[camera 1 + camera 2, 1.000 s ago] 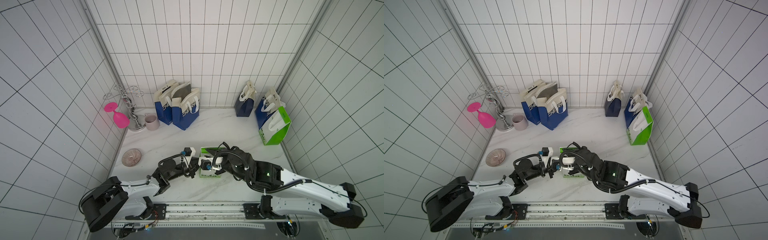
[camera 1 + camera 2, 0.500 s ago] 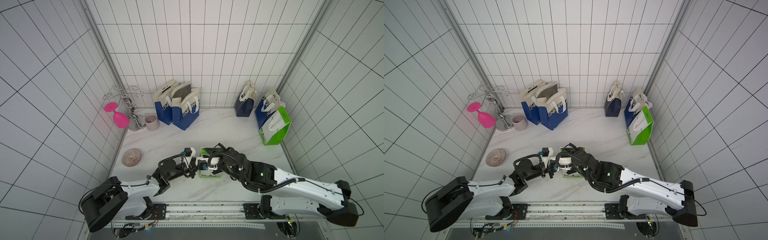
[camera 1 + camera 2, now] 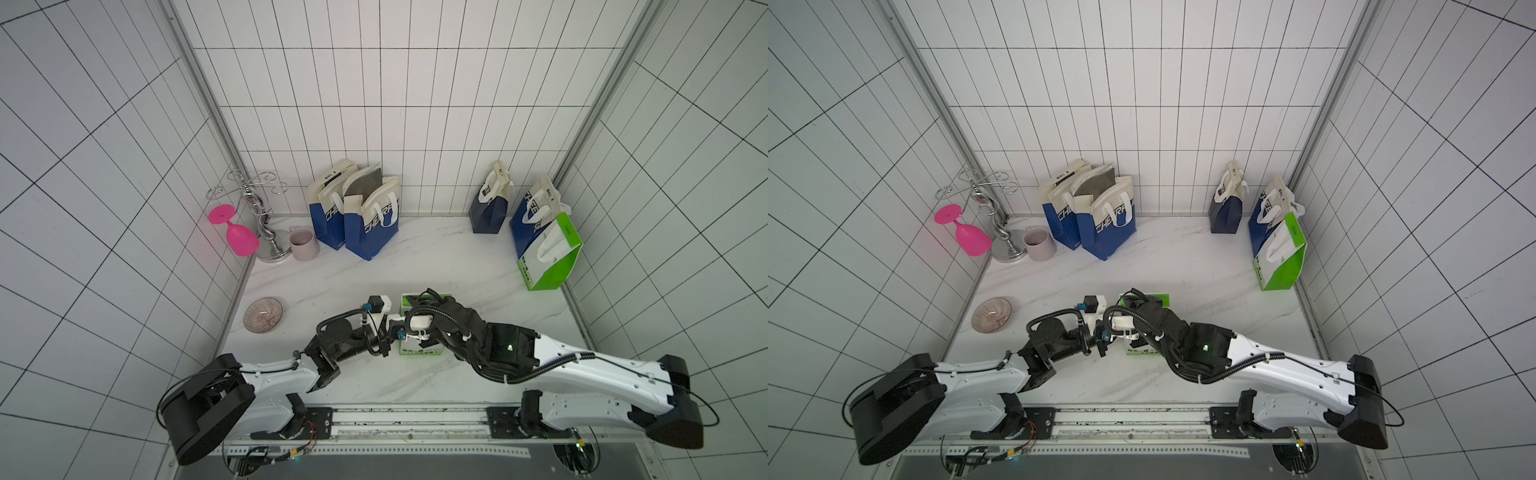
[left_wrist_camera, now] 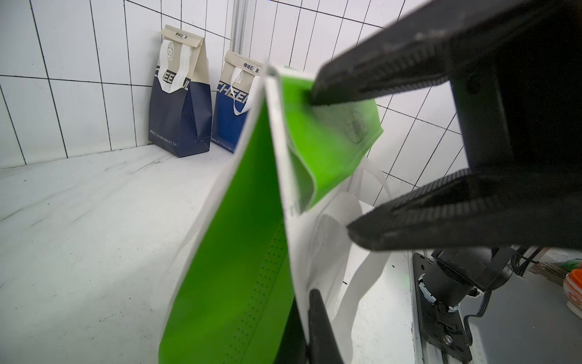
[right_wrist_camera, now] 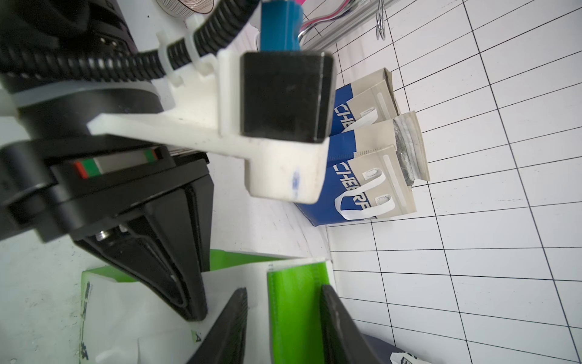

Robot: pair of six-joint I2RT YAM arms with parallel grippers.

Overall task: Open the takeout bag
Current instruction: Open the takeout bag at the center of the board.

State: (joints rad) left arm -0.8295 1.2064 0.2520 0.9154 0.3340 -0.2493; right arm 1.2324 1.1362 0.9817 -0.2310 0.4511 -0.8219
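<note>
The marble counter [image 3: 436,266] is running between three tiled walls, with bare stone lying open between the back row and the arms. Both arms are reaching in from the front rail and meeting over the bag [image 3: 415,349], which is standing upright near the counter's front edge, about midway between the side walls. At the back, an open blue bag [image 3: 371,224] is showing a grey lining, with a second blue bag [image 3: 328,218] just behind it. A green bag [image 3: 548,259] is standing against the right wall in front of a third blue bag [image 3: 528,220], and a navy bag [image 3: 488,210] is standing near them. What any of them is holding cannot be told. A wire rack [image 3: 266,226] is carrying a pink glass [image 3: 239,239] foot-up and tilted, beside a mug [image 3: 303,244], and a ribbed dish [image 3: 262,315] is sitting by the left wall. In both top views the arms and cables are hiding the fingertips, while the wrist views are showing them. The left pincer [image 5: 190,299] is pressed together, pinching the bag's white wall. The right pincer [image 5: 283,293] is standing spread, straddling the bag's green flap [image 4: 333,126], with one tip touching it and the other apart.
</note>
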